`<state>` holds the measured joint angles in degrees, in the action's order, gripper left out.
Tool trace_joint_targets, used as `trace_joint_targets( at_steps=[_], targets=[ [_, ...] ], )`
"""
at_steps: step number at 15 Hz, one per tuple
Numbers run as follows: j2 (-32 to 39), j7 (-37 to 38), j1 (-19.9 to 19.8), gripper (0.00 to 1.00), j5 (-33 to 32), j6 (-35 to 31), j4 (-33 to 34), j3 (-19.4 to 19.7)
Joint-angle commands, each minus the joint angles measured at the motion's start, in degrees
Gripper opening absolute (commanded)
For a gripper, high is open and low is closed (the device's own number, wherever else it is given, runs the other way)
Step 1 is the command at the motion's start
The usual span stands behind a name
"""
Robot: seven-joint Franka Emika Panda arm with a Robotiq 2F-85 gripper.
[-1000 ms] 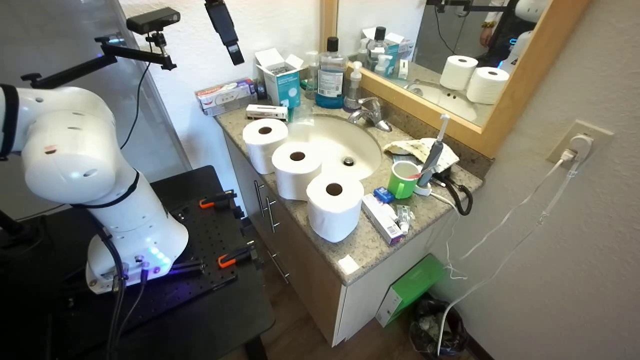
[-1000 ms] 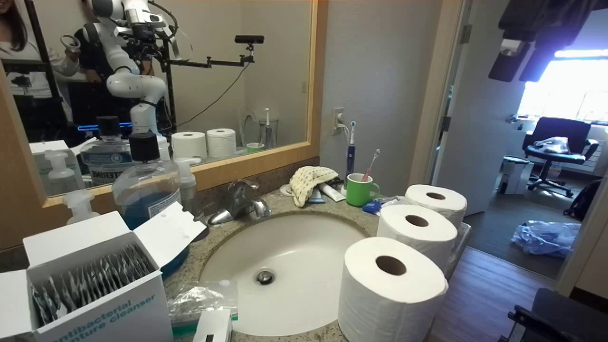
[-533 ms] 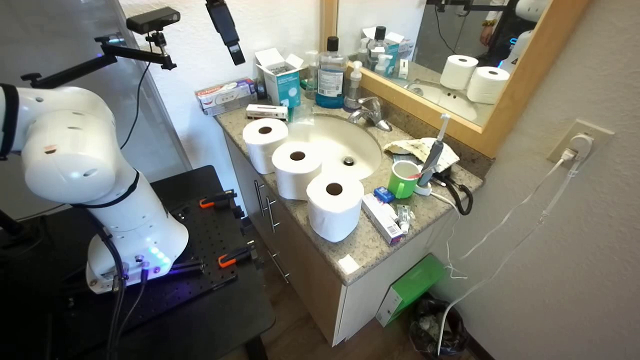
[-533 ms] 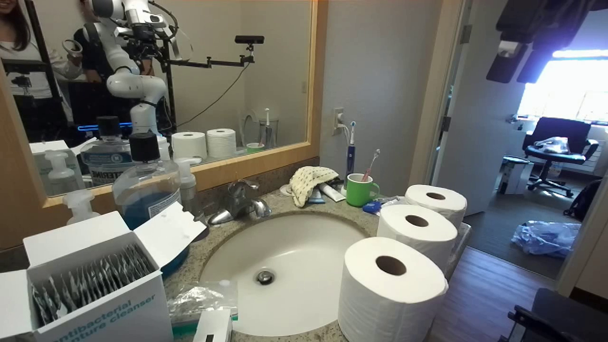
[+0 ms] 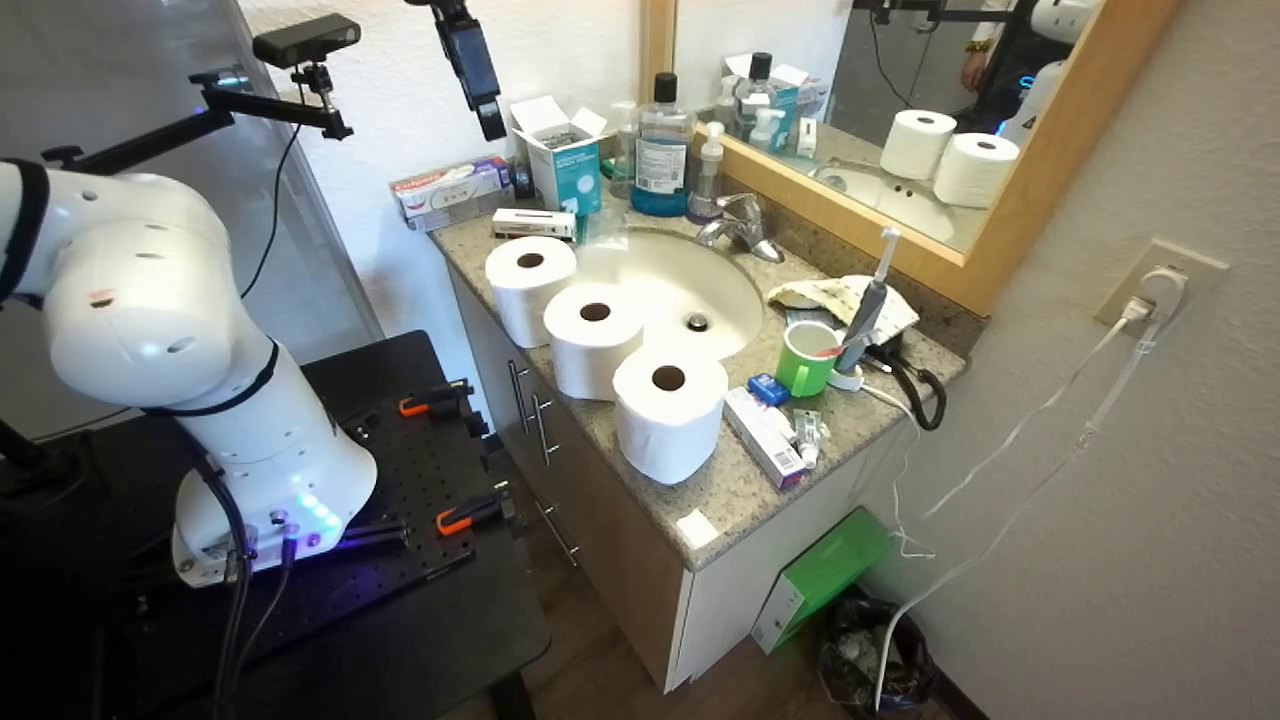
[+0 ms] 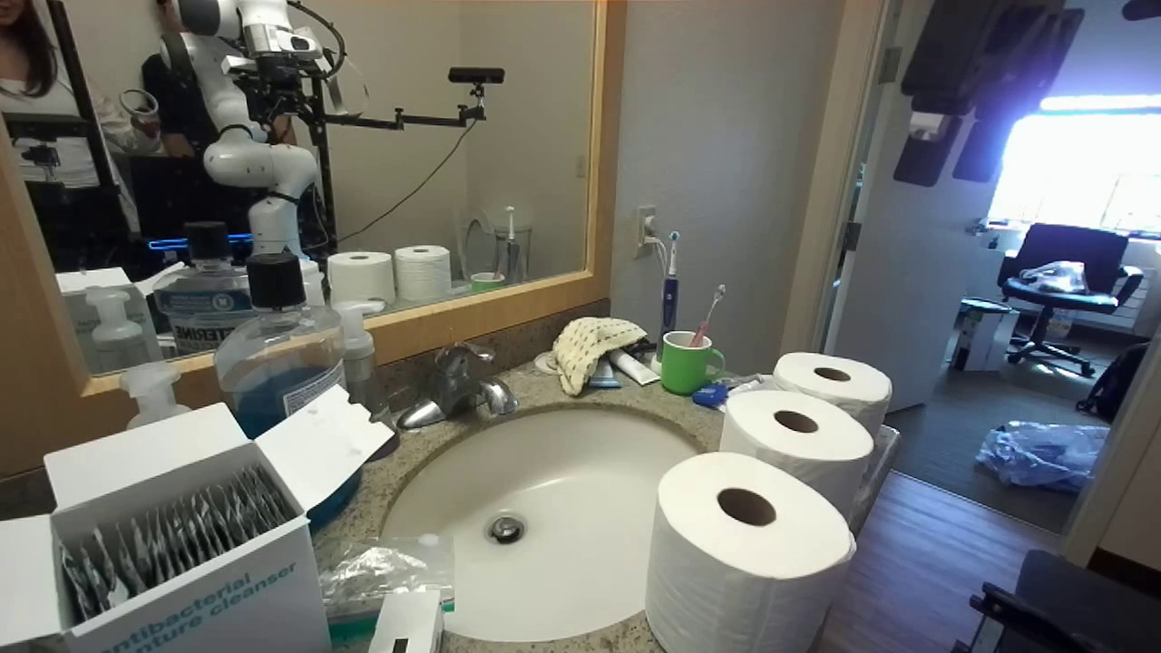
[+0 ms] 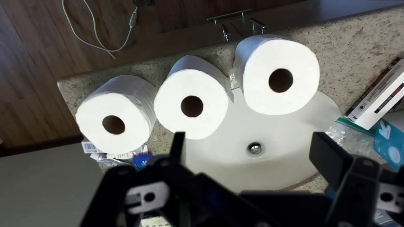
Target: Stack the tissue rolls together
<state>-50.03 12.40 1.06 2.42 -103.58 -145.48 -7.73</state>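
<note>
Three white tissue rolls stand upright side by side along the front edge of the counter. In an exterior view they run from the back roll (image 5: 522, 305) past the middle roll (image 5: 592, 355) to the roll at the near end (image 5: 668, 430). The wrist view looks down on them: left (image 7: 132, 134), centre (image 7: 205, 121) and right (image 7: 281, 102). My gripper (image 7: 250, 138) is open over the basin, its fingers wide apart with nothing between them. One finger (image 7: 178, 146) overlaps the centre roll's lower edge in that picture. High above the counter, the gripper (image 6: 954, 165) shows clear of every roll.
The sink (image 5: 715, 280) lies directly behind the rolls, with a faucet (image 5: 742, 228) beyond. Mouthwash (image 5: 660, 165), an open box (image 5: 565, 165) and toothpaste boxes (image 5: 455, 190) crowd the back end. A green cup (image 5: 805, 360) and a small carton (image 5: 765, 437) sit near the front roll.
My gripper has moved a little, going right and slightly down in an exterior view, left and down in another. It has stayed open, and the rolls stand where they were.
</note>
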Motion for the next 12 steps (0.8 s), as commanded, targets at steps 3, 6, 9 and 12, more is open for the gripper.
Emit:
trace_joint_targets(
  at_steps=[3, 6, 9, 12],
  targets=[
    [6.42, -1.38, 0.35, 1.00, -2.63, -2.12, 3.65, -0.95],
    [7.19, -1.30, 0.15, 1.00, -4.08, -1.83, 3.31, -0.56],
    [7.56, -2.85, 0.94, 1.00, -3.96, -3.10, 1.54, 0.26],
    [7.64, -4.38, 1.28, 1.00, -3.65, -4.25, -0.30, 0.83]
  ],
)
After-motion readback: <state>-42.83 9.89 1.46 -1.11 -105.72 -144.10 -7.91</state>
